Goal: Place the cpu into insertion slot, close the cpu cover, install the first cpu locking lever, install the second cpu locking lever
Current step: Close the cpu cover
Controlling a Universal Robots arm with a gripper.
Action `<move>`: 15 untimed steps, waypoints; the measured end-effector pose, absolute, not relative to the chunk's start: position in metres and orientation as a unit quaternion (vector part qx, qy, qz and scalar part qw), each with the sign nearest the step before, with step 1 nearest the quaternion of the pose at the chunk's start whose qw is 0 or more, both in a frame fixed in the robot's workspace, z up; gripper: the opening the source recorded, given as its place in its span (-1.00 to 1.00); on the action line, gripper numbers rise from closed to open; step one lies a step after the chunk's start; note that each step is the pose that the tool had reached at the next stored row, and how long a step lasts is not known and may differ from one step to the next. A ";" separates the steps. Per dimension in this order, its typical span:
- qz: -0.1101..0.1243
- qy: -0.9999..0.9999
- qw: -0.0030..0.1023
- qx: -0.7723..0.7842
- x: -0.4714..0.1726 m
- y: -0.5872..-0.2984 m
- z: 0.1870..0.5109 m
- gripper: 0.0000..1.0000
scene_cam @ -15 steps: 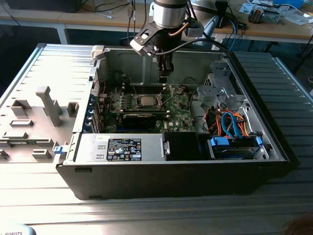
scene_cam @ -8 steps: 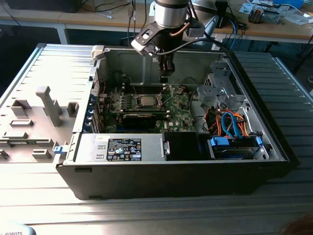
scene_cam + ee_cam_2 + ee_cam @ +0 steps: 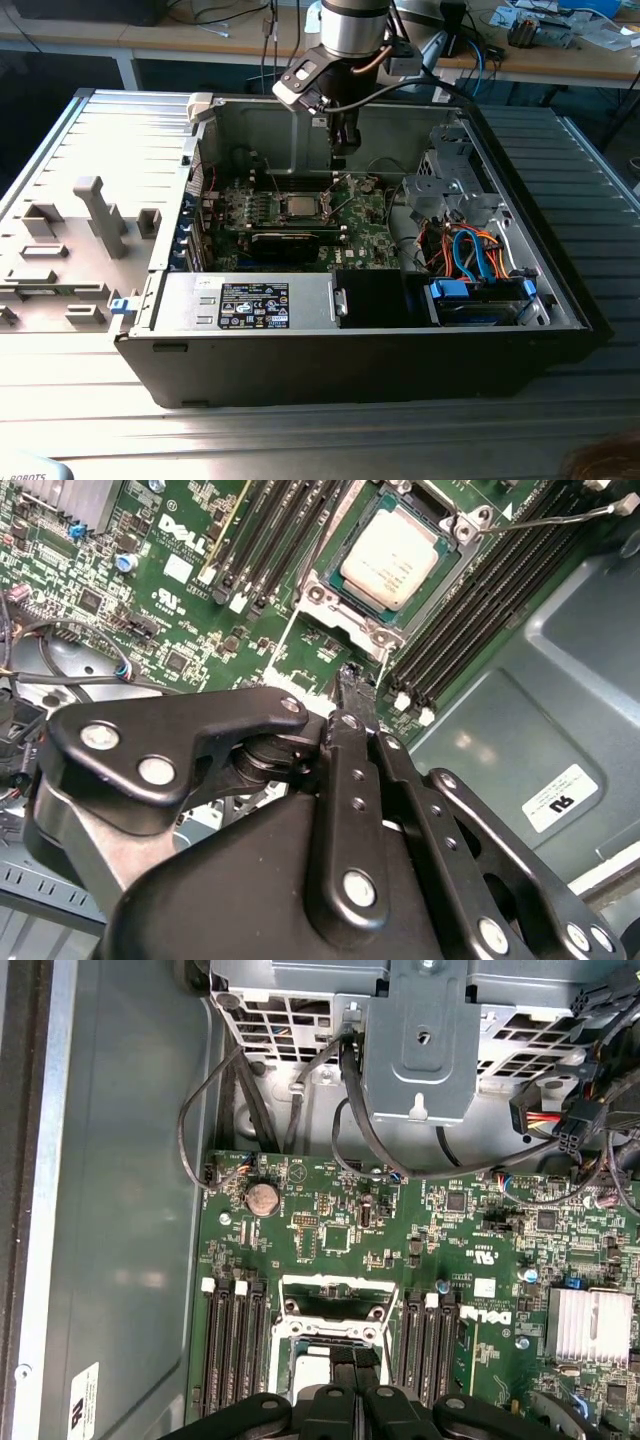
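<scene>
The cpu (image 3: 393, 555), a square chip with a silver top, lies flat in the insertion slot (image 3: 285, 1345) on the green board. In the exterior view the cpu (image 3: 300, 205) shows mid-board inside the open case. The grey metal cpu cover (image 3: 335, 605) stands raised open beside the chip. From the socket's corner a thin lever rod (image 3: 545, 518) reaches out over the memory slots. My gripper (image 3: 351, 677) hangs just beside the socket, above the board, shut with nothing between its fingers. It also shows as the gripper (image 3: 338, 158) and the gripper (image 3: 355, 1358).
Black memory slots (image 3: 235, 1350) flank the socket on both sides. A grey drive cage (image 3: 420, 1050) with cables stands beyond the board, and a silver heatsink (image 3: 588, 1325) sits near one corner. The case walls (image 3: 250, 125) enclose the board; bundled cables (image 3: 470, 250) lie on the exterior view's right.
</scene>
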State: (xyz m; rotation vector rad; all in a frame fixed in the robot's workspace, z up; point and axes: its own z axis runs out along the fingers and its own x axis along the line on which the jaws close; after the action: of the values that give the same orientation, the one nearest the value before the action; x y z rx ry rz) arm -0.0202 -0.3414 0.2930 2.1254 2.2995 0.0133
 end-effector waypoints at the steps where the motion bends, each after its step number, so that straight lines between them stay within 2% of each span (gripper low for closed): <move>1: 0.004 0.734 0.005 0.679 -0.020 -0.341 0.293 -0.79; 15: 0.004 0.734 0.005 0.679 -0.014 -0.341 0.293 -0.79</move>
State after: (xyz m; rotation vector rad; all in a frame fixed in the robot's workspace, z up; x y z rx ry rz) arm -0.0138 -0.3414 0.2930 2.1253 2.2996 0.0132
